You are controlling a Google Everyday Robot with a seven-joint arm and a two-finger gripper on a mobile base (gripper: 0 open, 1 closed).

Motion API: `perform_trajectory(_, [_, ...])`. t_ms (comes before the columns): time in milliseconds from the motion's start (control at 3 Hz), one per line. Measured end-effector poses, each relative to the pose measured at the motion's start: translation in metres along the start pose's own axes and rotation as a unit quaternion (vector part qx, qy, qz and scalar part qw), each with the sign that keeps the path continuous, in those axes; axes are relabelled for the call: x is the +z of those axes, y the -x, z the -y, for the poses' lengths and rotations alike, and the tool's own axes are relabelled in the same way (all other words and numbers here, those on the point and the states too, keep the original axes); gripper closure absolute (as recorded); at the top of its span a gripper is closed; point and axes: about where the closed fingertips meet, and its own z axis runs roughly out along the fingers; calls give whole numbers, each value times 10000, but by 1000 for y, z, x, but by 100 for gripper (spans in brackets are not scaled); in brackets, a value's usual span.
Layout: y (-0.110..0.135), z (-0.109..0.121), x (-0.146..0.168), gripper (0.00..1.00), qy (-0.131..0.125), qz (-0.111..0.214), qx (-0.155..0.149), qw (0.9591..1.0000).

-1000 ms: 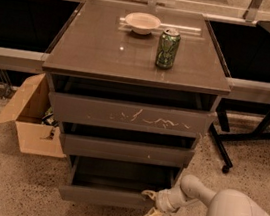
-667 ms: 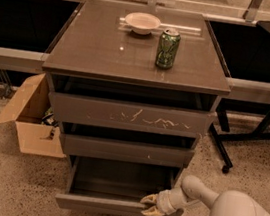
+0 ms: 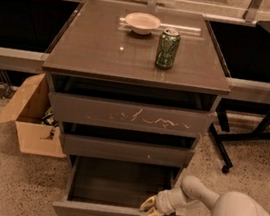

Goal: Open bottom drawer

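The bottom drawer point(image 3: 109, 212) of the grey-brown cabinet is pulled well out, showing its shallow dark tray point(image 3: 119, 181). Its plain front sits near the lower edge of the view. My gripper point(image 3: 149, 207) is at the right end of that front, its pale fingers hooked over the top edge from inside the tray. My white arm point(image 3: 198, 190) reaches in from the lower right.
Above are the mid-width drawer front point(image 3: 126, 150) and the widest front with white scratches point(image 3: 129, 115). A green can point(image 3: 167, 48) and a white bowl point(image 3: 142, 22) stand on the top. An open cardboard box point(image 3: 30, 114) sits left; a black wheeled stand point(image 3: 257, 133) right.
The bottom drawer has slid further out toward the camera, with my gripper moving along at its right end. More of the tray shows now.
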Motion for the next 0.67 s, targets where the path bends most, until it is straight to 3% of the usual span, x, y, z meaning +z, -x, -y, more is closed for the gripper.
perform_trajectory(667, [0,0,0,53,1,0,0,10000])
